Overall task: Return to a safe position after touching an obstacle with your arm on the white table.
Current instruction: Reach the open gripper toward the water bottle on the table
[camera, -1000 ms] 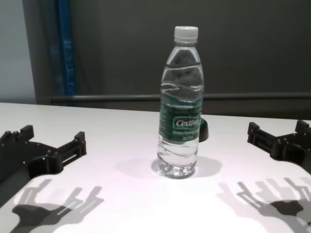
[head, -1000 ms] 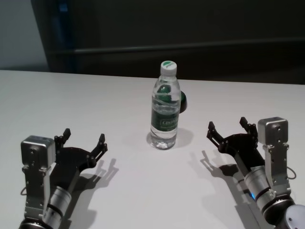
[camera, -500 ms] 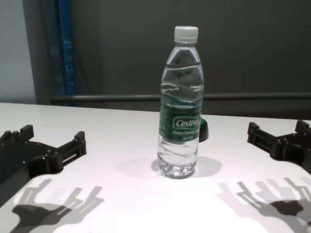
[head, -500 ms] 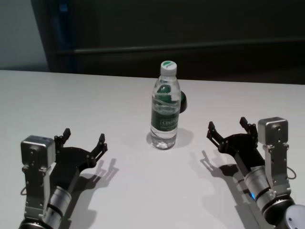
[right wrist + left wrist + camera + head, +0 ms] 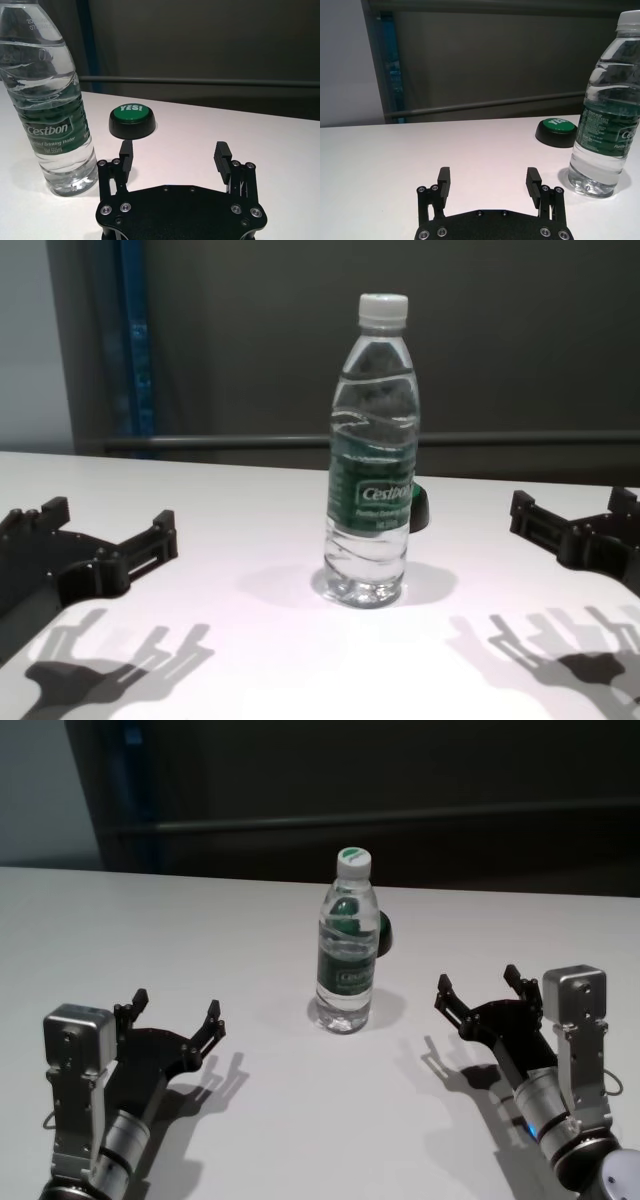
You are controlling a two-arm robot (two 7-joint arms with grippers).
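The obstacle, a clear water bottle with a white cap and dark green label, stands upright in the middle of the white table. My left gripper rests low at the near left, open, nothing between its fingers, well apart from the bottle. At the near right my right gripper is also open and empty, clear of the bottle.
A low black puck with a green top sits just behind the bottle. A dark wall with a rail runs beyond the table's far edge. Bare tabletop lies between and around both grippers.
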